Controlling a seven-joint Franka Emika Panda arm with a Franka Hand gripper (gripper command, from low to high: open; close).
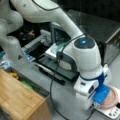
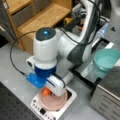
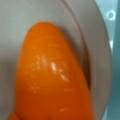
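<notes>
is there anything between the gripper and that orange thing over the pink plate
Nothing visible does. In a front view the gripper sits right at the orange object above the pink plate. In the wrist view the orange object fills the lower middle of the frame with only the plate's inside and rim around it.

Even, moderate indoor light; both front views are soft and blurred, while the wrist view shows small glare streaks on the orange object (image 3: 50, 75).

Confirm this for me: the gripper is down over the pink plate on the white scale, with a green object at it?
Not green. The object at the gripper is orange, as the wrist view shows; it is over the pink plate on the white scale.
</notes>
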